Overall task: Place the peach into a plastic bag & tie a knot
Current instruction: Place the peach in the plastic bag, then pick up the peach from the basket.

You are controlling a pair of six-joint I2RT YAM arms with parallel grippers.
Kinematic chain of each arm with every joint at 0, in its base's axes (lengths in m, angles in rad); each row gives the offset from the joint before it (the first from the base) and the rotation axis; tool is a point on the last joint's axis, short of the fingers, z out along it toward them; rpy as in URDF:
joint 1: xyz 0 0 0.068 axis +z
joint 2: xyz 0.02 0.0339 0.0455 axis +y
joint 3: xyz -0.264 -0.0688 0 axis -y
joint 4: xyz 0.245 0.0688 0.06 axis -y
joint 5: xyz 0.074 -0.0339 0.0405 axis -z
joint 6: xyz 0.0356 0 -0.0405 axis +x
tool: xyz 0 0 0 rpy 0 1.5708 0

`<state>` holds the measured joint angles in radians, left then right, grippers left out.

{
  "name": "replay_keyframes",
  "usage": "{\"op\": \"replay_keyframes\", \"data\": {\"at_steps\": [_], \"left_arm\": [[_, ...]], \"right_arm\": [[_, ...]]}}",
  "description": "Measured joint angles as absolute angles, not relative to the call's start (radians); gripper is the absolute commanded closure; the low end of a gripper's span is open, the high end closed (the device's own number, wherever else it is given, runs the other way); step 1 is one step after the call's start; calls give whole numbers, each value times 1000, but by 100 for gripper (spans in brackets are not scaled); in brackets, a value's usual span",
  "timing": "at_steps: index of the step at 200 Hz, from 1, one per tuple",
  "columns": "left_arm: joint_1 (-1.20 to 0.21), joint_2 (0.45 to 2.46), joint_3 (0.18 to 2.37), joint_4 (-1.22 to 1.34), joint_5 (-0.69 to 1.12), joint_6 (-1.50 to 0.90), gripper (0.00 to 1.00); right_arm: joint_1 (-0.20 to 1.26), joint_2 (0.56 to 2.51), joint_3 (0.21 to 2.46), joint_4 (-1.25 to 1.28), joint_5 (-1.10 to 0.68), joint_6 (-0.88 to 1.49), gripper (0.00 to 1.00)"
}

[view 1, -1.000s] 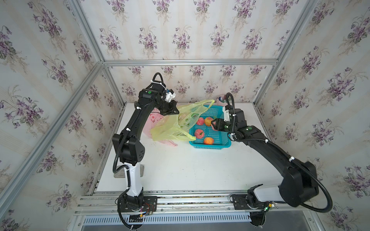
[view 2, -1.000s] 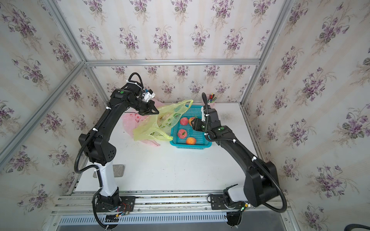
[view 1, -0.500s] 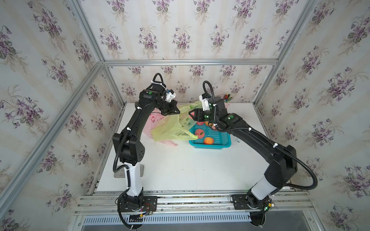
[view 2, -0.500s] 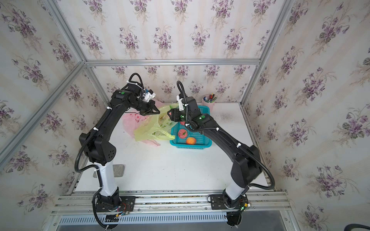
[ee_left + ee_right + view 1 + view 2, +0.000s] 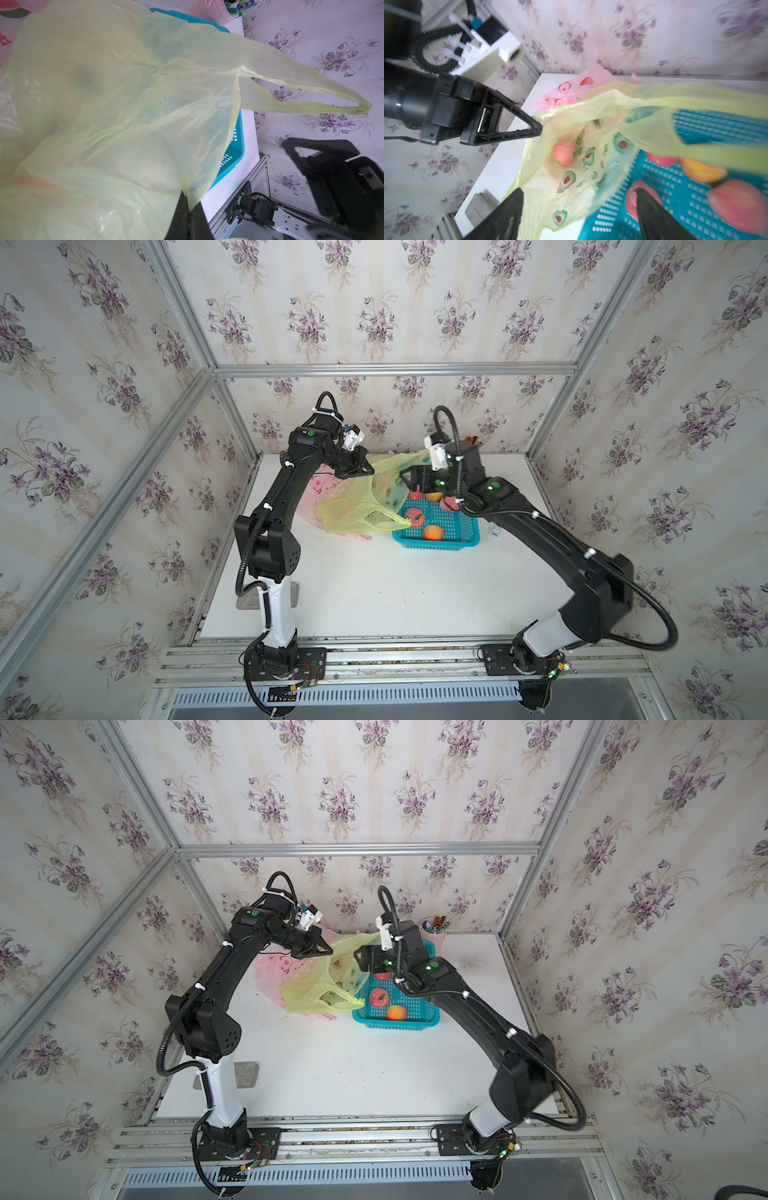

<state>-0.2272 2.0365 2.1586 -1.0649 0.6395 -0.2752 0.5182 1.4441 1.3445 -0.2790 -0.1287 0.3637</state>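
A yellow-green plastic bag (image 5: 357,510) (image 5: 316,990) printed with avocados stands open beside the blue basket (image 5: 453,537). My left gripper (image 5: 368,470) (image 5: 190,205) is shut on the bag's rim and holds the mouth up. One peach (image 5: 563,151) lies inside the bag (image 5: 581,116). My right gripper (image 5: 405,481) (image 5: 579,199) hovers open over the bag's mouth and the basket's near edge, with nothing between its fingers. Several more peaches (image 5: 414,516) (image 5: 395,1013) sit in the basket (image 5: 399,1025).
A pink plastic bag (image 5: 309,497) (image 5: 571,89) lies flat under and behind the yellow one. A pink cup of pens (image 5: 434,930) stands in the back corner behind the basket. One bag handle (image 5: 399,523) drapes onto the basket's rim. Walls close in on three sides.
My right gripper swung from over the basket to the bag's mouth and its jaws spread wider. The left gripper has kept its hold on the bag's rim.
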Motion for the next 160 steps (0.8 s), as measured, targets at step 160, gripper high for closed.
{"op": "replay_keyframes", "data": {"at_steps": [160], "left_arm": [[-225, 1994, 2072, -1028, 644, -282, 100]], "right_arm": [[424, 1881, 1280, -203, -292, 375, 10]]}}
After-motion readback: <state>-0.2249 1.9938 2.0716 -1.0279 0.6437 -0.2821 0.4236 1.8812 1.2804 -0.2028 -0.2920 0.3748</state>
